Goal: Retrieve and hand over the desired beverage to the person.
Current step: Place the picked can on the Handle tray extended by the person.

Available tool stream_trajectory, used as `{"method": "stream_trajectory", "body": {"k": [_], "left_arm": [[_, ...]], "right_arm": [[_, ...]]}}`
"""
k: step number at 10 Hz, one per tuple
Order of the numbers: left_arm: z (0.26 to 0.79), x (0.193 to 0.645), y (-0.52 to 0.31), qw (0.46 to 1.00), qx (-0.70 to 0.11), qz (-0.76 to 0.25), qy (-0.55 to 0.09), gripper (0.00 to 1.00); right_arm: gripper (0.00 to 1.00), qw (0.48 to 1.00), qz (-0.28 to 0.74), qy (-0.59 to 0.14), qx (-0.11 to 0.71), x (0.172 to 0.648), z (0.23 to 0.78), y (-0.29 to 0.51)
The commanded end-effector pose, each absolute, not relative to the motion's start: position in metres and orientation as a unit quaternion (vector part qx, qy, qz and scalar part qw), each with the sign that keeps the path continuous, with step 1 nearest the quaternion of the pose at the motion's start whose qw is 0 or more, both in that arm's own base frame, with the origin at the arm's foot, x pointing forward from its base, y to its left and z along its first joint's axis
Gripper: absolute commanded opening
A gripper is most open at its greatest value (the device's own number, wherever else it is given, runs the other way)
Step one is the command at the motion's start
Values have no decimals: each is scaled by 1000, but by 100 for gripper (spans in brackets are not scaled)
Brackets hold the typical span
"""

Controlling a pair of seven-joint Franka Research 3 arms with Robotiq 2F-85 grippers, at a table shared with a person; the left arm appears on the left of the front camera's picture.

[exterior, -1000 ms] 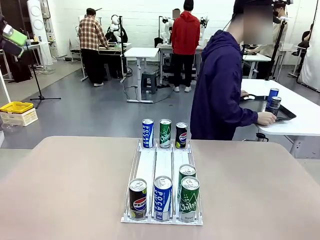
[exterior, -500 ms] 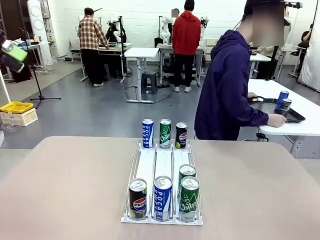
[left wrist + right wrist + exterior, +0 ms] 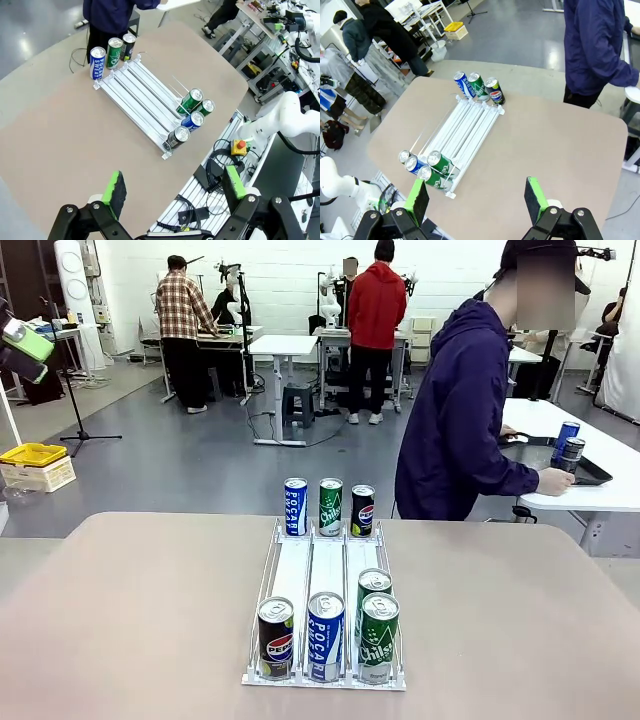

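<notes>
Both grippers hang high over the table with nothing in them. From my left wrist camera, the left gripper has its green pads spread wide apart, empty air between them. My right wrist camera shows the right gripper the same way, fingers wide and holding nothing.

On the tan table sits a white wire rack with three lanes running from my side toward the far side. At the near end I see a black cola can in the left lane, a blue and white can in the middle lane, and two green cans one behind the other in the right lane. At the far end stand three more cans side by side: blue and white, green, then black, left to right in the front camera.

The person in the dark hooded jacket stands just past the far right part of the table, turned sideways toward a white side table. Both hands rest on that side table holding a dark tray that carries two cans. The person is well apart from the rack and from both grippers.
</notes>
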State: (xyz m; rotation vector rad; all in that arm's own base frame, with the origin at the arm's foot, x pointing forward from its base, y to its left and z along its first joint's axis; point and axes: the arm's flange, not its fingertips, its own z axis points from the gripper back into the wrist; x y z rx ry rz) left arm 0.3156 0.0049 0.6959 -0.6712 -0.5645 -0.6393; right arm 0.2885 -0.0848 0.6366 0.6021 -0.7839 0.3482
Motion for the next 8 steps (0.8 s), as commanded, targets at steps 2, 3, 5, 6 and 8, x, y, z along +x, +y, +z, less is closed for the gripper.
{"method": "stream_trajectory", "body": {"k": [2,3,5,6,8], "left_arm": [[697,316,5,853,-322,-307,-272,100],[697,316,5,853,-322,-307,-272,100],[697,316,5,853,-322,-307,-272,100],[697,316,5,853,-322,-307,-272,100],[697,316,5,853,-322,-307,-272,100]], "right_arm": [[100,857,174,-380,302,291,635,-84],[100,857,174,-380,302,291,635,-84],[100,857,174,-380,302,291,635,-84],[100,857,174,-380,302,291,635,-84],[100,857,174,-380,302,291,635,-84]]}}
